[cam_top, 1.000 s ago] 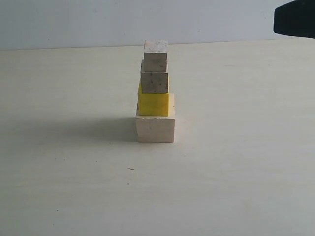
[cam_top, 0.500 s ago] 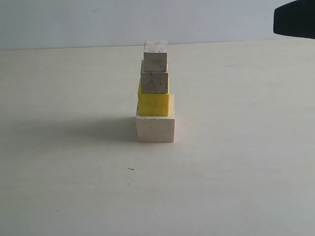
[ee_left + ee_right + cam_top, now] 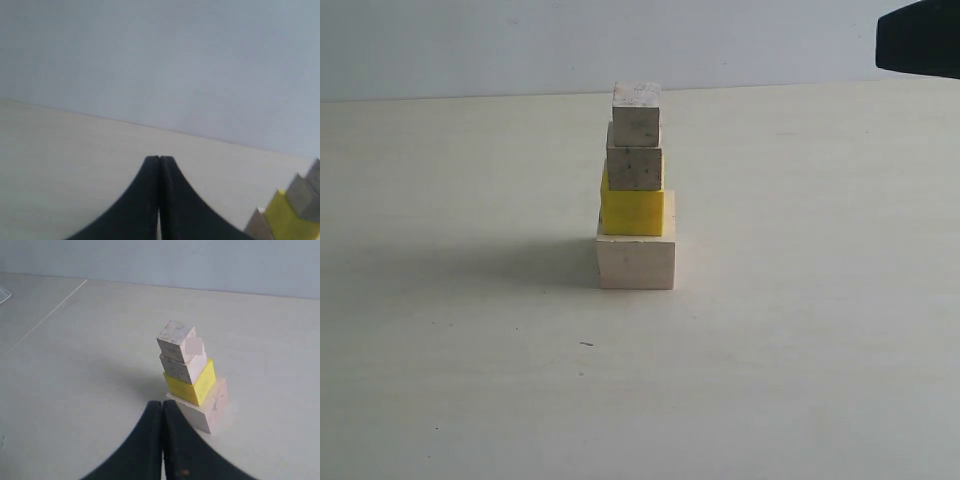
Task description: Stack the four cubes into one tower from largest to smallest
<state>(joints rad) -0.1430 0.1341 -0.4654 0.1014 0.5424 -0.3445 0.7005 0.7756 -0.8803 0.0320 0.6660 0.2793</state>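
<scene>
- Exterior view: tower [image 3: 636, 160] stands on the table [image 3: 800, 350], large block [image 3: 636, 264], yellow cube [image 3: 632, 212], medium cube [image 3: 634, 168], smallest cube [image 3: 636, 115] topmost
- My left gripper [image 3: 159, 158] and right gripper [image 3: 162, 402] are clenched empty, off the tower
- Stacking looks finished

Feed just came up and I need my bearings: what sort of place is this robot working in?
Most likely a lab or test bench, not a home: a plain pale tabletop, a blank light wall behind it, and a tower of four cubes standing on it.
</scene>
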